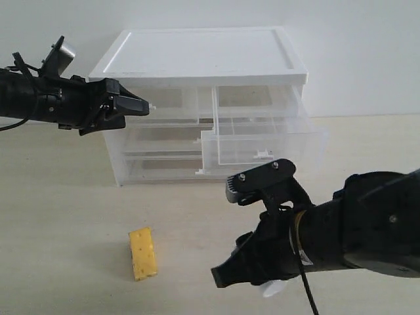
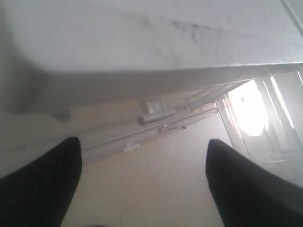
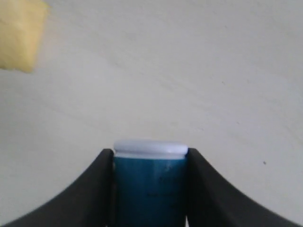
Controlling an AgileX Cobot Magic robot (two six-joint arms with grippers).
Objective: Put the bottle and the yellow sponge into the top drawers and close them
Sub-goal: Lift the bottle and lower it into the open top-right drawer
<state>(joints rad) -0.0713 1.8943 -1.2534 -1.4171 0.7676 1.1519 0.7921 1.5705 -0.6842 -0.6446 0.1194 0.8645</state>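
Note:
The bottle [image 3: 149,184], with its blue label and white end, lies between the fingers of my right gripper [image 3: 150,153], which press on both its sides low over the table. In the exterior view only a white bit of the bottle [image 1: 274,289] shows under the right gripper [image 1: 226,274]. The yellow sponge [image 1: 143,252] lies on the table to the left of it and appears in the corner of the right wrist view [image 3: 19,35]. The right top drawer [image 1: 262,147] is pulled out; the left top drawer [image 1: 172,100] is pushed in. My left gripper [image 1: 146,107] hangs open at the left drawer's front, its fingers empty [image 2: 142,141].
The white cabinet [image 1: 197,56] stands at the back of the table against a white wall. Two wide drawers [image 1: 161,164] lie below the top row. The pulled-out drawer reaches forward over the table, just behind my right arm.

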